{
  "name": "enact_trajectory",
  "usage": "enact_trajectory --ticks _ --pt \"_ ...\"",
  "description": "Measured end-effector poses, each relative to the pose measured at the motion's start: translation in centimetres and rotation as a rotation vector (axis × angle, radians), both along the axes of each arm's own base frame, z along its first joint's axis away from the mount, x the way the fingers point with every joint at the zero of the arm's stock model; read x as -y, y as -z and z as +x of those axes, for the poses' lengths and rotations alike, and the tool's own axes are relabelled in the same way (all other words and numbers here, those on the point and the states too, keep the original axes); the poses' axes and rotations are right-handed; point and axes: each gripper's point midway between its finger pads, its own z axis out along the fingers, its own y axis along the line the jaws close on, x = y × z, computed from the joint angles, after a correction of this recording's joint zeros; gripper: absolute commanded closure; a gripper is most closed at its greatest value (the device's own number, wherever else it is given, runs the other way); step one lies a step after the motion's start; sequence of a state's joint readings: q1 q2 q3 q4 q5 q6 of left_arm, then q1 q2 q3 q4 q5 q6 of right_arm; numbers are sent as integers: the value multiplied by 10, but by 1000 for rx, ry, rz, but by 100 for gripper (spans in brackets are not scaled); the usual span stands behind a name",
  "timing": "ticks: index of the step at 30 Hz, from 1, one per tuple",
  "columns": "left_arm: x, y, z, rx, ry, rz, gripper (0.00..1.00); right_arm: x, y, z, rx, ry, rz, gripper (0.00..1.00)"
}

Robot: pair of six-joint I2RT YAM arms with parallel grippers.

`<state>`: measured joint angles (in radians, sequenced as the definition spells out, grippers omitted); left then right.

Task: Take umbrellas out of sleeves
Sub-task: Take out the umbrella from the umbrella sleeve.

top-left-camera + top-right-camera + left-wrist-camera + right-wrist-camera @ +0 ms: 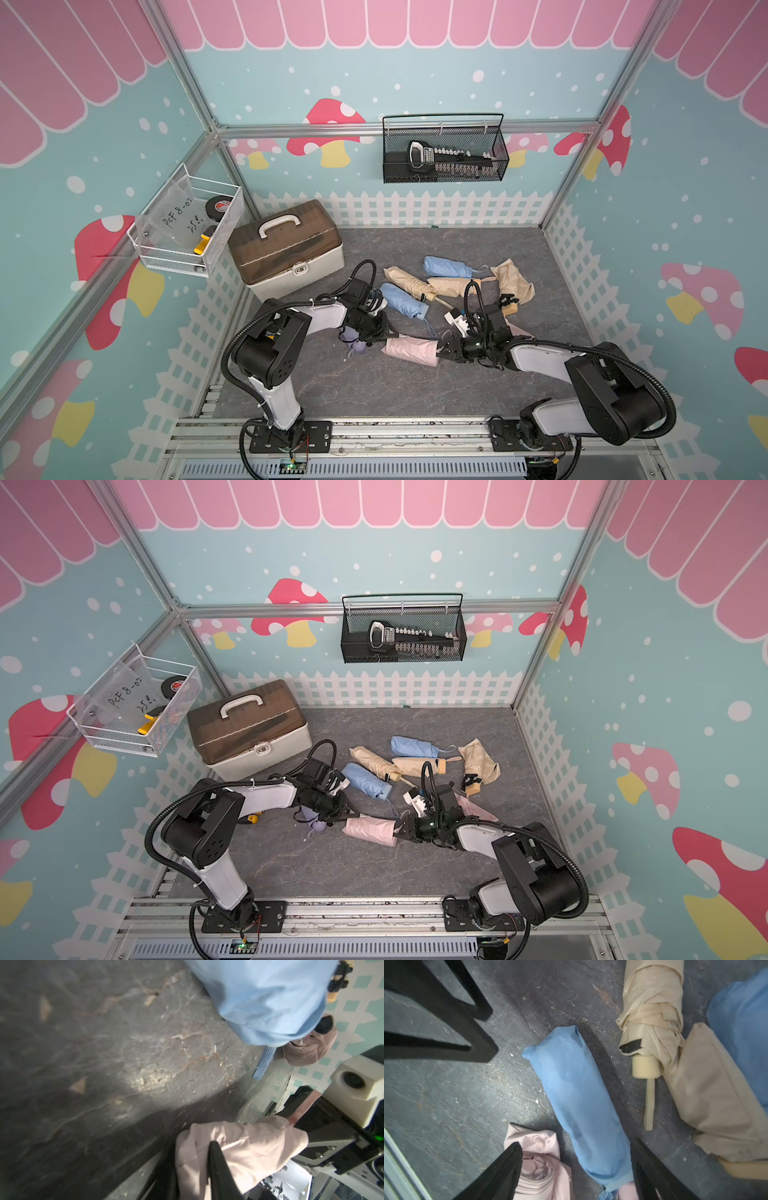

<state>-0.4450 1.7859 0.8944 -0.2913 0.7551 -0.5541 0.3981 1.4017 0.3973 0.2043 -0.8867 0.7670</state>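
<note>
Top views: taken from high above the front rail (415, 432), angled steeply down toward the back wall (415, 83), far enough off to hold the whole surface (374, 386); near-identical coverage, shifted slightly sideways.

Left wrist view: taken close behind the left pincer (191, 1153), skimming low across the surface toward the right arm (332, 1126).

Right wrist view: taken close behind the right pincer (576, 1144), facing down at the surface.

Common to all four: pink sleeve (411, 351) and nearer blue sleeve (403, 300).
</note>
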Motion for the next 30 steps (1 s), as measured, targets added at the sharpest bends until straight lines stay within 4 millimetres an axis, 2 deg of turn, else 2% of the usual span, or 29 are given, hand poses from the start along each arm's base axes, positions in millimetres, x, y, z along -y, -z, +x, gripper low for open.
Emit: enact_trajectory --ticks 8,15,23,28,29,30 --pt "-8 3 2 1 -7 24 100 1 -3 8 5 15 -17 83" --pt "-38 4 9 -9 -61 102 100 5 -8 15 43 40 -40 83" --pt "-56 3 26 27 -84 187 100 27 -14 17 50 104 -88 83" --pt "-63 9 31 22 -85 219 100 51 -31 13 97 192 -141 83" --pt "-62 9 32 19 -81 214 89 55 -33 11 108 207 -146 83" --pt "-59 9 32 18 -75 198 66 58 -34 8 112 215 -150 83"
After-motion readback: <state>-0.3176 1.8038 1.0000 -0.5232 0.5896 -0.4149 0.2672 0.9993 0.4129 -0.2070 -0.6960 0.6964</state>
